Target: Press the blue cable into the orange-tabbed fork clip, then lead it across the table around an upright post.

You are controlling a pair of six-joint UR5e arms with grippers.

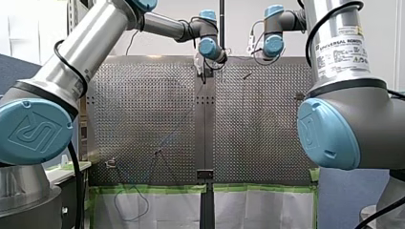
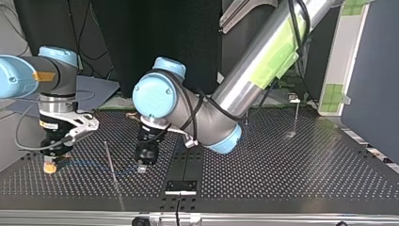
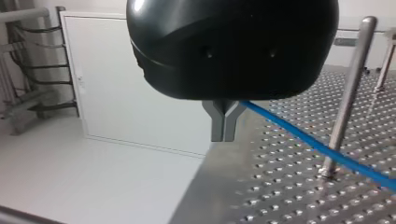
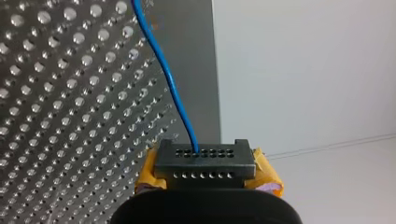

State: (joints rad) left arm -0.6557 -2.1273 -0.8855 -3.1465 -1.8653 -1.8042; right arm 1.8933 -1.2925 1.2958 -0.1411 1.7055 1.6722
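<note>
Grip first: what has each arm got hold of?

— My left gripper (image 3: 224, 134) has its metal fingers closed tip to tip, and the blue cable (image 3: 299, 134) comes out from between them just under the black body. My right gripper (image 4: 205, 163) is closed too, yellow pads at its sides, with the cable rising out of the seam between its dark faces.

And where does the cable run?

— Just above the table (image 2: 282, 183), in a nearly straight line from one gripper to the other, back from the top view's near edge.

The post?

— The upright post (image 3: 350, 88) stands between the two grippers, nearer my left one. From the left wrist the cable leaves the fingers and crosses in front of the post's lower part. Whether it touches the metal, I cannot tell.

So what does the next move turn on?

— On that side. I judge the cable must bend against the post, so one end has to swing past it; my left arm, being closer, looks the likelier.

And the fork clip?

— I cannot pick it out here, so I will not call the pressing done.
</note>
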